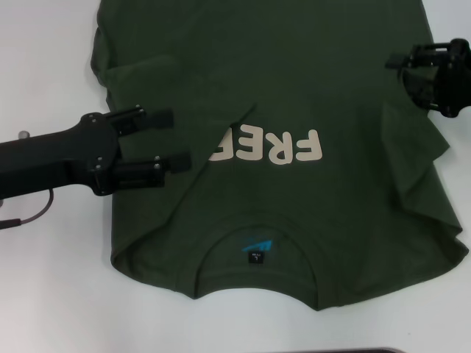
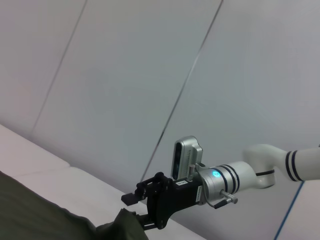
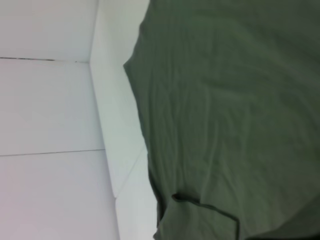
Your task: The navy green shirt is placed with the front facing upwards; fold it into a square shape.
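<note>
Left tool released over navy green shirt; right tool state unclear.

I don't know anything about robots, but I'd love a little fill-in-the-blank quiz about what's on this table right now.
1. The shirt spread on the white table is dark ____ in colour.
2. The left gripper hovers over the shirt's folded-in side with its fingers ____.
3. That fold hides part of the cream lettering, so only ____ can be read.
4. The small label inside the collar is ____.

Missing words: green; open; FRE; black
</note>
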`<state>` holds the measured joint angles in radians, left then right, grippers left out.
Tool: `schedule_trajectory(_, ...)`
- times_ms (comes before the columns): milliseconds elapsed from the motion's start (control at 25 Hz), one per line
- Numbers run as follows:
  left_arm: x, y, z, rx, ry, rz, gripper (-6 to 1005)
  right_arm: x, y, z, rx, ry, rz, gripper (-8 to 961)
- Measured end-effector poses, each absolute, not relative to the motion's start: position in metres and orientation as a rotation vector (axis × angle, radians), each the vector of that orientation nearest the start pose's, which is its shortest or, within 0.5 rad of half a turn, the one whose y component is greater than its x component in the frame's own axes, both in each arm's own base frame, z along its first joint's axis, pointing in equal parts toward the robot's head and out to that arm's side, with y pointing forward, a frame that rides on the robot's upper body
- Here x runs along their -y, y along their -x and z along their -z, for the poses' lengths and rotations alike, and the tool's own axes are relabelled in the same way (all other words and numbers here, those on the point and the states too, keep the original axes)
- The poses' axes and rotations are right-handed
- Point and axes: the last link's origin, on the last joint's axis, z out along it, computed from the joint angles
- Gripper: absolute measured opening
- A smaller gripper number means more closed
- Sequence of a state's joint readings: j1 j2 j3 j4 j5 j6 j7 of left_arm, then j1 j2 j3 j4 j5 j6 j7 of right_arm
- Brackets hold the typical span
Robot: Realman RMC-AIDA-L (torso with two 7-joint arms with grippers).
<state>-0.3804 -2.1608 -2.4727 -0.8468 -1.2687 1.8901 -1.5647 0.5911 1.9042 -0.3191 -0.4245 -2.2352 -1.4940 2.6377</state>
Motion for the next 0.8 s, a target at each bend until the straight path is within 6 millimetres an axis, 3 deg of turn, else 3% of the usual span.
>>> schedule_trajectory(400,-0.272,0.243,-0.017,0.752,2.768,1.094,904,-0.350,-0.321,-0.054,-2.431,1.660,-0.791,475)
schedule_trajectory(800,-0.270,0.245,-0.017,0.770,2.763,1.093,903,-0.351,-0.327,-0.052,-2.407,1.641,-0.746,467)
